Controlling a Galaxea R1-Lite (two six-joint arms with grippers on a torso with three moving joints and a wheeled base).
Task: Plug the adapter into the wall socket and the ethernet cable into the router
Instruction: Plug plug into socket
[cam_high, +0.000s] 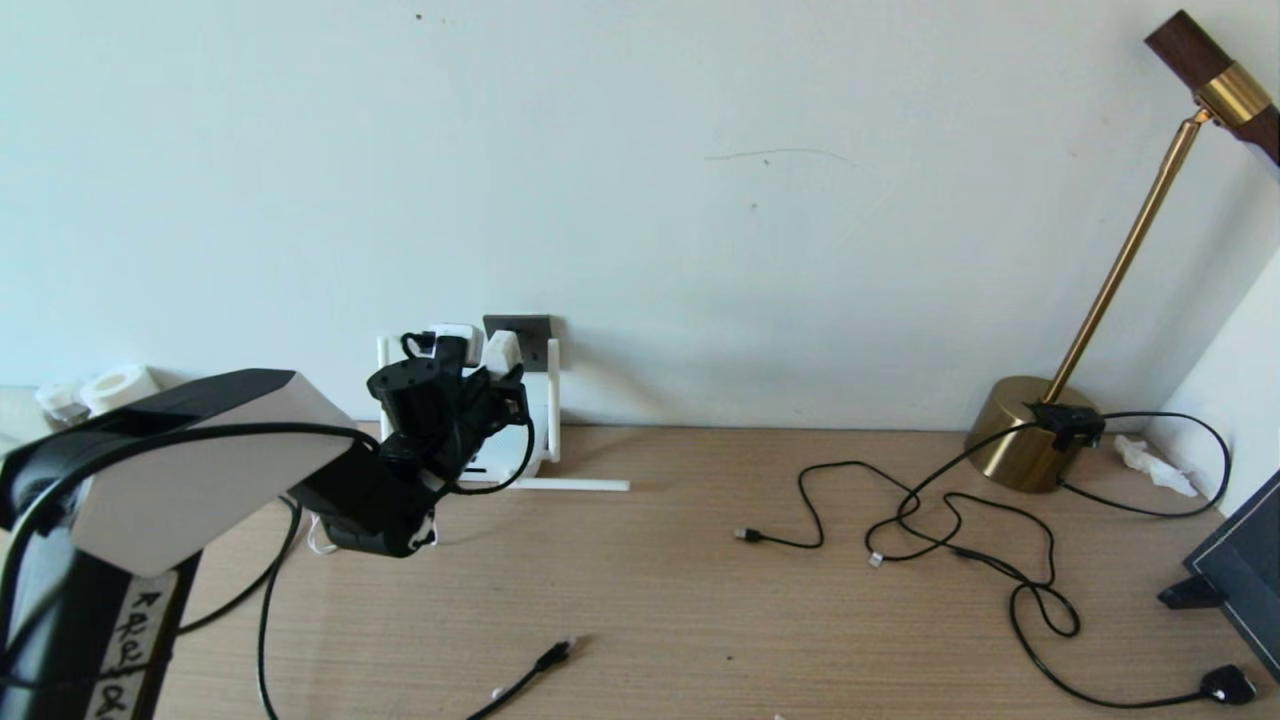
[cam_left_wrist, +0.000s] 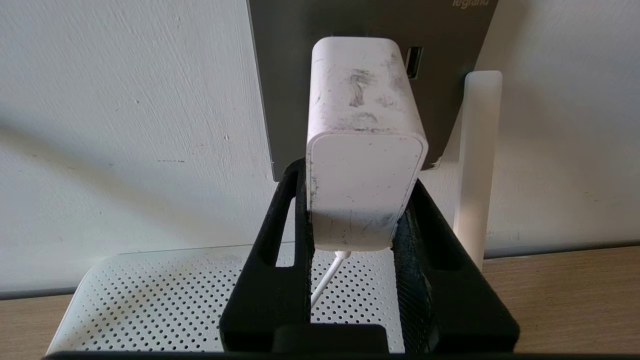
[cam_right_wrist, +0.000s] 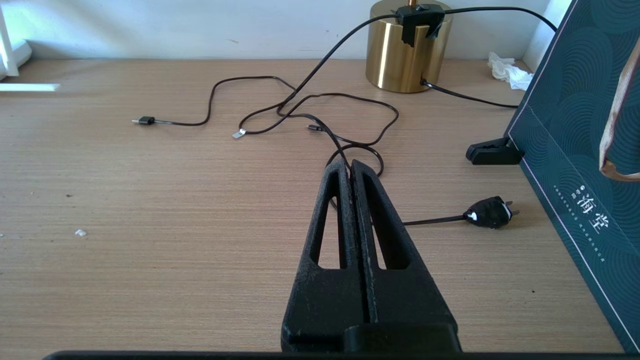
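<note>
My left gripper (cam_left_wrist: 357, 220) is clamping the adapter (cam_left_wrist: 365, 150) by its two sides, blank face toward me, cord coming out of the underside. The adapter's long axis is pointing straight ahead at the wall socket (cam_left_wrist: 370, 20), its far end meeting the plate; I judge a straight forward push is what seats it. Below is lying the router (cam_left_wrist: 150, 295). My right gripper (cam_right_wrist: 350, 172) is idling, fingers pressed together on nothing, well apart over the desk (cam_right_wrist: 150, 200).
</note>
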